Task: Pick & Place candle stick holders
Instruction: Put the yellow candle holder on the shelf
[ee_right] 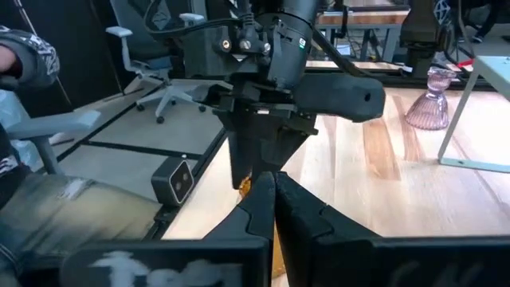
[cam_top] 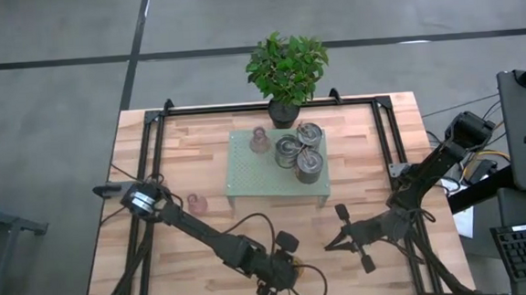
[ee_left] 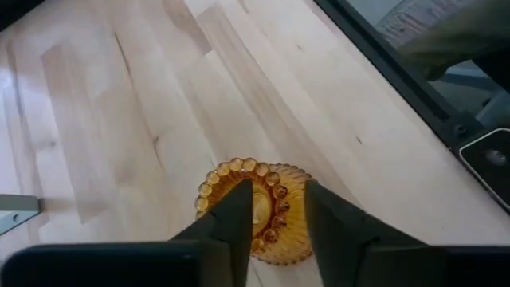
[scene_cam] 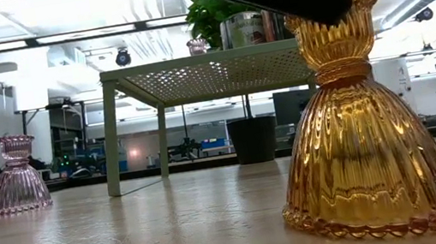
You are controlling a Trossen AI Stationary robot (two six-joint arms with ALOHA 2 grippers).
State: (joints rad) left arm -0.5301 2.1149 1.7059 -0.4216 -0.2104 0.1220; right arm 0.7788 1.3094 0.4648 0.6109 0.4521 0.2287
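Hovering over the near edge of the tabletop [cam_top: 161, 273], my left end effector [ee_left: 277, 209] slants down at the amber holder [ee_left: 256, 209], its two fingers [ee_left: 235, 219] set narrowly to either side of the holder's neck. Whether they already press the glass I cannot tell. The holder stands upright on its beaded base (from table height it fills the foreground, with my dark arm crossing just above its top).

My right end effector [cam_top: 329, 246] waits low over the tabletop on my right side, fingers closed together on nothing, pointing toward the left one.

One pink holder [cam_top: 197, 204] stands alone on the wood to my left, beside the small green stand [cam_top: 247, 187]. On that stand sit another pink holder [cam_top: 259, 139] and three silvery cans [cam_top: 299, 153] bunched close, in front of the potted plant [cam_top: 286, 68] at the far edge.
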